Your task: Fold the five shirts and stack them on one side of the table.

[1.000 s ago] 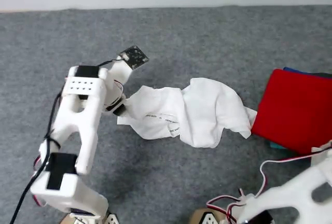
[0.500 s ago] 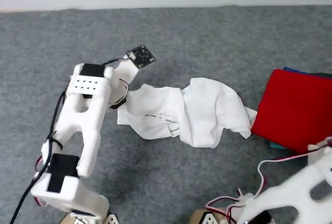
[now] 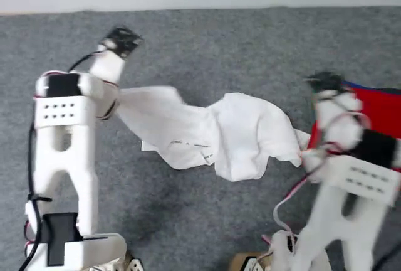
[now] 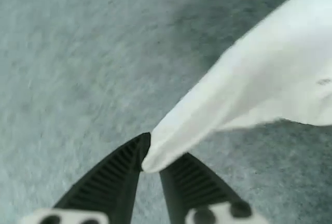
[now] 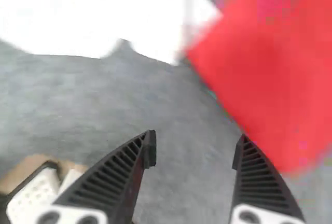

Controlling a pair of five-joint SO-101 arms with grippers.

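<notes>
At the left, the left end effector (image 4: 150,154) is clamped on a corner of the white shirt (image 3: 232,133). It holds that corner up off the grey desk (image 3: 219,39) and out to the left, presumably to draw the crumpled cloth flat for folding. The rest of the shirt lies bunched in the middle of the desk, its right edge just beside the folded red shirt (image 3: 383,106). That one sits at the right side, likely the chosen stacking spot. The right end effector (image 5: 193,151) hangs above bare desk between the two shirts, jaws wide apart, probably placed to take the opposite edge.
</notes>
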